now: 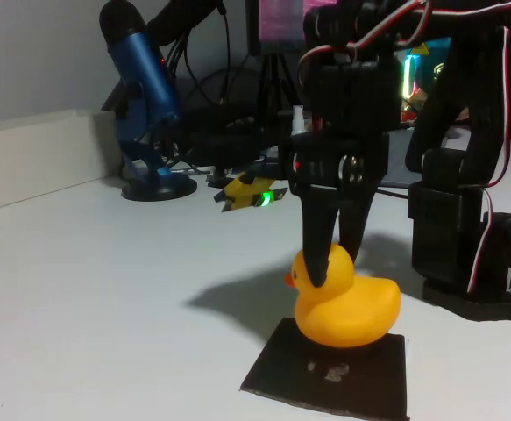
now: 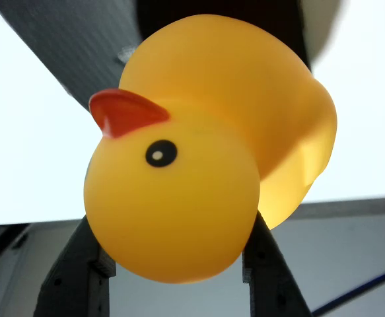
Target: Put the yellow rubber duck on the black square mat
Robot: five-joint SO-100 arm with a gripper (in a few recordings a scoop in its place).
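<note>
Yellow rubber duck, head clamped in the jaws, sits at black square mat's rear edge.

Claw downward, clamped on duck's head

No legible text anywhere

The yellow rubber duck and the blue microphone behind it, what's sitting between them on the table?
In the fixed view, a small yellow object with a green light lies between the yellow rubber duck and the blue microphone.
</note>
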